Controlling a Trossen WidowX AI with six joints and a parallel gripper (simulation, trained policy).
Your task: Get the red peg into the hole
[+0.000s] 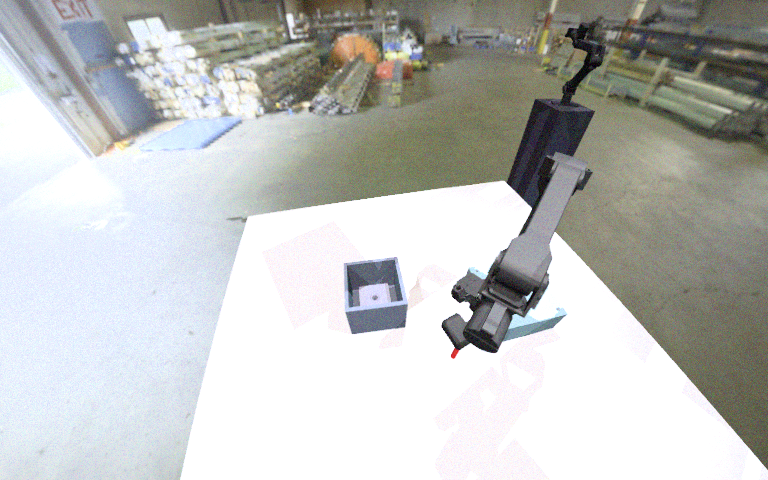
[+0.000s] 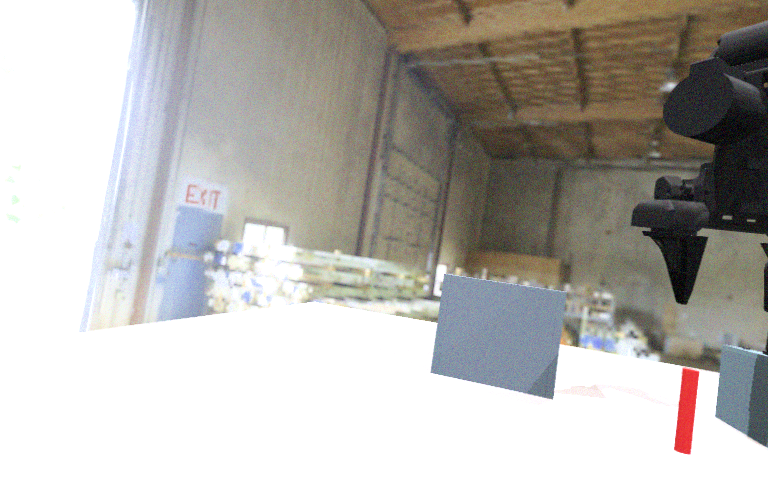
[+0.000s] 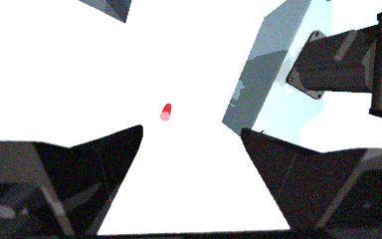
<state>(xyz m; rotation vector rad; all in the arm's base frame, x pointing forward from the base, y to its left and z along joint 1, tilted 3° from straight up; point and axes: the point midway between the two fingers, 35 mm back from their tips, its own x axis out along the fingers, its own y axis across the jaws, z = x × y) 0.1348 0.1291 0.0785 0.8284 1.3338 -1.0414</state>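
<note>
Claw (image 2: 727, 305) (image 3: 193, 130): black, two-fingered, spread wide, nothing between the fingers, raised above the surface (image 1: 317, 407) (image 2: 254, 396) (image 3: 60, 80). Peg (image 1: 454, 353) (image 2: 686, 410) (image 3: 166, 112): one, red, slim, upright on the surface, outside the box and below the claw's fingertip level. Block (image 1: 532, 325) (image 2: 735, 384) (image 3: 269, 65): pale blue, near the peg, partly hidden by the arm (image 1: 526, 254) in the top view. Box (image 1: 377, 319) (image 2: 498, 336) (image 3: 111, 7): grey-blue, open-topped, apart from the peg. Plate (image 1: 385, 294): pale, at the box's bottom, with a small round hole (image 1: 374, 297).
</note>
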